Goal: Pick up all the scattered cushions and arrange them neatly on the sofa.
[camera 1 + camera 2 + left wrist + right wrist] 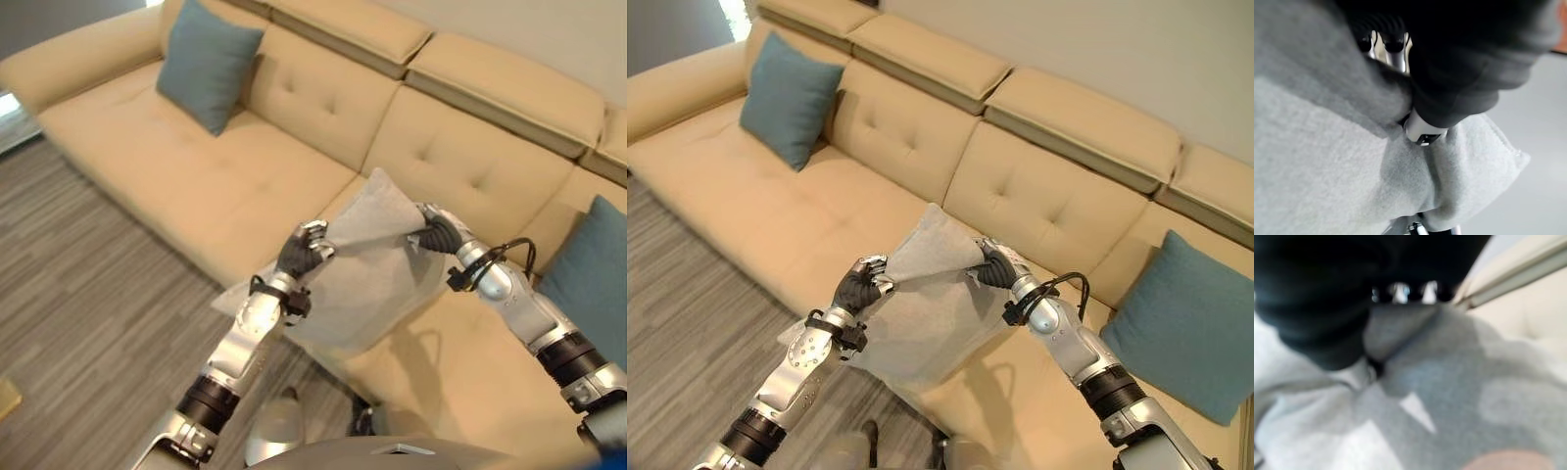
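In the left eye view the robot holds a grey cushion (pixel 367 269) in the air over the front edge of the sofa (pixel 245 186), the left hand (pixel 304 250) clenched on its nine o'clock side and the right hand (pixel 439 233) on its three o'clock side, the top corner standing up between them. One blue cushion (pixel 208 64) leans on the backrest at eleven o'clock; another (pixel 593 284) sits at three o'clock. The right eye view shows the same grasp, with the grey cushion hanging below both hands and bare seat behind it toward twelve o'clock. In the left wrist view the fingers (pixel 1420 132) are curled into grey fabric, bunching a fold. In the right wrist view the right hand's fingers (pixel 1400 293) likewise pinch the cushion, the sofa's backrest beyond. To do the step well, both hands should probably carry the cushion level toward the backrest between the blue ones, set it upright against the back, then let go together so it does not flop forward off the seat.
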Motion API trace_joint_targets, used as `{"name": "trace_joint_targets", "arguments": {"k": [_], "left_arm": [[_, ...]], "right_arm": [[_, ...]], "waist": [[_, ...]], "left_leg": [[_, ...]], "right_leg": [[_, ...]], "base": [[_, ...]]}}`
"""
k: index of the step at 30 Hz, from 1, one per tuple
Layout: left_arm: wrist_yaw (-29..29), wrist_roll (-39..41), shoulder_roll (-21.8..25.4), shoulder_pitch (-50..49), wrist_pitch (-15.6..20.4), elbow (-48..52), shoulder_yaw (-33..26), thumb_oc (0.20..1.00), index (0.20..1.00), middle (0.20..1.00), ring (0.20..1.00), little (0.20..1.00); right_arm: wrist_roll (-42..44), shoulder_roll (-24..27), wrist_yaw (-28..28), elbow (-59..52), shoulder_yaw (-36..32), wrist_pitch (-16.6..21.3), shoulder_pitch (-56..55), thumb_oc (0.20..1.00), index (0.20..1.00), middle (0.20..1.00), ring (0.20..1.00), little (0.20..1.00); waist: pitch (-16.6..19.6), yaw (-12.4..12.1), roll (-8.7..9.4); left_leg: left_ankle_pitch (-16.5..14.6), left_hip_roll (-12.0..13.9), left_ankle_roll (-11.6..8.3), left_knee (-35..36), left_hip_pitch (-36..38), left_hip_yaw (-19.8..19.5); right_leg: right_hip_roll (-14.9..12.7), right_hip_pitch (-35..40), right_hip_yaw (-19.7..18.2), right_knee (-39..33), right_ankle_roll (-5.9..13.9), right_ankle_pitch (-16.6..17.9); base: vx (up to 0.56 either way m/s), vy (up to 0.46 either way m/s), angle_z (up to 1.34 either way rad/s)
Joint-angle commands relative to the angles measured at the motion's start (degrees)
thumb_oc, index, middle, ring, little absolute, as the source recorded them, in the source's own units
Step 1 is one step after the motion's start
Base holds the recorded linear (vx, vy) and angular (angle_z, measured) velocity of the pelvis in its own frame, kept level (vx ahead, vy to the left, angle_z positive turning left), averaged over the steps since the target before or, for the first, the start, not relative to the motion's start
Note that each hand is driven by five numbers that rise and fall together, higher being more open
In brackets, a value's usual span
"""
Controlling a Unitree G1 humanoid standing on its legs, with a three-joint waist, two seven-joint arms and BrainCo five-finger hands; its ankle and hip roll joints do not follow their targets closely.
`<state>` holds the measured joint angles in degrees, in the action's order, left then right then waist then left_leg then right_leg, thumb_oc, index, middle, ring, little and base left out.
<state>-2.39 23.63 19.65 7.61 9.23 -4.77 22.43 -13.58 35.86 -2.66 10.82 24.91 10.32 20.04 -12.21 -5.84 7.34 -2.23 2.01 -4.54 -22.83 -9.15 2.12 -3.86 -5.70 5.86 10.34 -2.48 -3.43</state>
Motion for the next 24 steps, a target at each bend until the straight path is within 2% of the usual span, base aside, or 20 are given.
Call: {"name": "trace_joint_targets", "arguments": {"k": [1, 2, 4, 5, 6, 10, 13, 14, 20, 24], "left_arm": [[0.5, 1.8, -1.0, 1.1, 4.1, 4.0, -0.4, 0.200, 0.200, 0.200, 0.200, 0.200], [-0.1, 1.1, -1.2, 1.5, 3.9, 3.6, -0.2, 0.200, 0.200, 0.200, 0.200, 0.200], [-0.4, 1.0, -1.2, 1.9, 4.0, 3.6, 0.0, 0.200, 0.200, 0.200, 0.200, 0.200], [-0.7, 1.2, -1.4, 2.7, 4.2, 3.5, 0.4, 0.200, 0.200, 0.200, 0.200, 0.200], [-0.3, 1.5, -1.6, 2.9, 4.1, 3.2, 0.7, 0.200, 0.200, 0.200, 0.200, 0.200], [-0.5, 1.1, -1.3, 3.3, 3.9, 3.0, 1.2, 0.200, 0.200, 0.200, 0.200, 0.200], [-0.5, 1.0, -0.6, 3.5, 4.0, 3.2, 1.0, 0.200, 0.200, 0.200, 0.200, 0.200], [-0.8, 1.1, -0.2, 3.7, 4.3, 3.3, 0.5, 0.200, 0.200, 0.200, 0.200, 0.200], [-1.4, 1.4, 1.5, 3.8, 5.2, 4.7, -2.1, 0.200, 0.200, 0.200, 0.200, 0.200], [-2.3, 0.7, 1.5, 4.5, 5.6, 5.4, -3.0, 0.200, 0.200, 0.200, 0.200, 0.200]], "right_arm": [[4.4, 3.4, -3.7, -2.4, -6.4, 0.8, 2.1, 0.200, 0.200, 0.200, 0.200, 0.200], [4.3, 3.5, -4.1, -2.2, -6.5, 0.8, 2.2, 0.200, 0.200, 0.200, 0.200, 0.200], [4.3, 3.7, -4.4, -2.1, -6.5, 0.8, 2.5, 0.200, 0.200, 0.200, 0.200, 0.200], [4.5, 3.8, -4.4, -1.8, -6.3, 0.6, 3.1, 0.200, 0.200, 0.200, 0.200, 0.200], [4.8, 3.8, -4.2, -1.7, -6.6, 0.7, 3.1, 0.200, 0.200, 0.200, 0.200, 0.200], [4.3, 3.7, -4.3, -1.9, -7.5, 0.3, 1.9, 0.200, 0.200, 0.200, 0.200, 0.200], [3.6, 2.8, -4.2, -2.5, -7.5, 0.1, 2.0, 0.200, 0.200, 0.200, 0.200, 0.200], [3.1, 2.2, -4.4, -2.7, -7.2, 0.0, 2.6, 0.200, 0.200, 0.200, 0.200, 0.200], [2.4, -0.3, -5.0, -2.9, -6.6, 0.0, 5.0, 0.200, 0.200, 0.200, 0.200, 0.200], [1.8, -0.3, -5.5, -4.7, -7.5, 0.0, 4.7, 0.200, 0.200, 0.200, 0.200, 0.200]], "waist": [[3.6, 1.6, 0.43], [4.3, 1.7, -0.52], [4.3, 1.6, -0.72], [4.5, 1.6, -1.29], [5.1, 2.0, -1.89], [6.0, 2.7, -1.82], [6.4, 2.4, -1.34], [6.4, 1.9, -1.04], [6.2, 0.6, -0.89], [6.3, 0.8, -1.14]], "left_leg": [[0.0, 3.7, -0.60, 6.9, -1.7, -0.1], [2.7, 4.8, -0.81, 15.1, -0.6, -1.5], [3.4, 4.7, -1.02, 17.6, -0.7, -2.9], [4.1, 4.4, -1.52, 19.7, -1.0, -5.2], [4.7, 4.8, -1.94, 21.4, 0.4, -5.4], [3.8, 4.2, -1.80, 20.2, 1.7, -4.4], [2.0, 3.2, -0.42, 19.9, 3.0, -2.7], [0.8, 2.9, 0.50, 19.1, 3.4, -0.9], [-1.1, 2.2, 2.00, 19.0, 3.7, 3.4], [-1.0, 1.7, 1.93, 19.5, 3.6, 3.1]], "right_leg": [[-0.1, 8.0, 1.7, -9.1, 5.97, -1.6], [0.4, 8.3, 1.5, -9.2, 6.39, -2.4], [0.4, 8.5, 1.2, -9.1, 6.52, -2.9], [0.7, 8.9, 0.4, -8.7, 6.56, -3.6], [0.8, 9.2, 0.2, -8.6, 6.78, -4.0], [-1.0, 10.0, -0.2, -8.2, 7.77, -3.9], [-2.9, 9.7, -1.4, -8.2, 9.12, -2.9], [-4.1, 8.8, -2.4, -8.0, 9.85, -2.1], [-6.5, 6.2, -2.4, -8.4, 12.20, 0.2], [-6.9, 6.1, -1.9, -8.9, 12.15, 0.7]], "base": [[0.17, 0.116, 0.14], [0.15, 0.107, 0.26], [0.14, 0.107, 0.27], [0.15, 0.127, 0.11], [0.19, 0.180, -0.08], [0.14, 0.163, -0.50], [0.10, 0.179, -0.33], [0.04, 0.195, -0.60], [0.00, 0.076, -0.58], [0.03, 0.001, -0.06]]}}
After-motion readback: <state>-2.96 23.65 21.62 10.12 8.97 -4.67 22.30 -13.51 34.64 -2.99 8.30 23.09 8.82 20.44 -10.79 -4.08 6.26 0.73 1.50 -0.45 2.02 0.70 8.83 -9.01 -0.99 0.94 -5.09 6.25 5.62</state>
